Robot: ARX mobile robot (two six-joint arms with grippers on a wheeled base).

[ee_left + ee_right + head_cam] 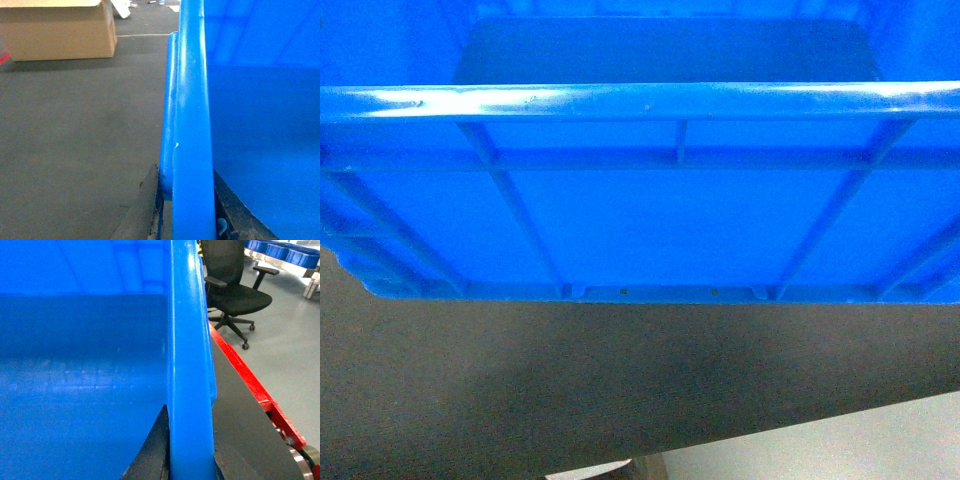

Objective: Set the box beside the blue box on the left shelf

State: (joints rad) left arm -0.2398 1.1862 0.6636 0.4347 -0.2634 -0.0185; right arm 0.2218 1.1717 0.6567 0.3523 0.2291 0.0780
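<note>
The box (650,220), a bright-blue ribbed crate with a thick rim, fills the top of the head view and hangs above a dark surface. Neither gripper shows in the head view. In the left wrist view my left gripper (185,200) is shut on the box's left rim (192,125), with one dark finger (145,210) outside the wall and one inside. My right gripper (190,445) is shut on the right rim (187,340), its inner finger (155,450) against the smooth inside. A grey rail with a roller (306,460), perhaps the left shelf, peeks in beside a red frame (250,385). I cannot pick out the other blue box.
A cardboard carton (60,30) stands on the dark floor (75,140) to the left. On the right a black office chair (230,290) stands on light grey floor, with blue bins on a metal rack (282,249) far behind it.
</note>
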